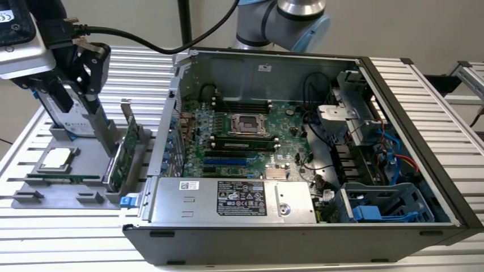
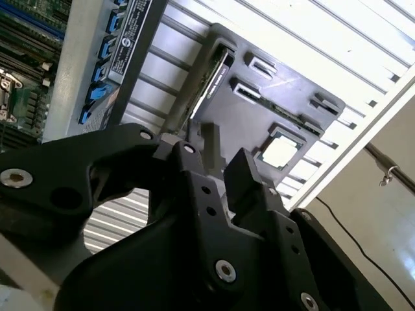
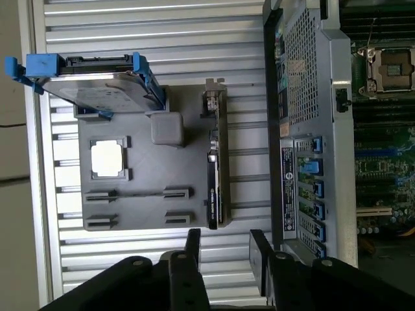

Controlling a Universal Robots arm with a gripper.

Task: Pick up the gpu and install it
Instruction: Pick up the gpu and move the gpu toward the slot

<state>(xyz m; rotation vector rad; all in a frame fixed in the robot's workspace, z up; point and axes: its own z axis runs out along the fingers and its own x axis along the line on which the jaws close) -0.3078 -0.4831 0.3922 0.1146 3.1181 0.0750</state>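
Gripper (image 3: 224, 238): black, two-fingered, poised high above the parts tray. Fingers (image 3: 193, 249) are spread apart with nothing between them; bare table slats show through the gap in the first wrist view.

Gpu (image 3: 214, 184): stands on its long edge in a slot along one rim of the grey tray (image 3: 146, 172), with the silver end bracket (image 3: 213, 97) at the end far from the fingers. It lies below the fingertips, roughly in line with the gap, clear of both fingers and untouched. Not yet installed.

Hard drive (image 3: 97, 81): silver, in a blue frame. Stands upright at the tray end farthest from the fingers, well to the side of the gpu.

Processor chip (image 3: 107, 157): lies flat in a square recess mid-tray, between the hard drive and the holders nearest the fingers.

Memory stick (image 3: 139, 193): thin and long, seated in slotted holders at the tray end near the fingertips, beside the gpu but apart from it.

Grey block (image 3: 167, 128): fixed to the tray, just beside the gpu's bracket end.

Computer case (image 3: 305, 97): lies open on the table, just beside the gpu on the side away from the hard drive. In the exterior view it sits to the exterior view's right of the tray. The motherboard (image 3: 382, 149) is exposed inside, and the power supply (image 1: 226, 201) lies along the case edge.
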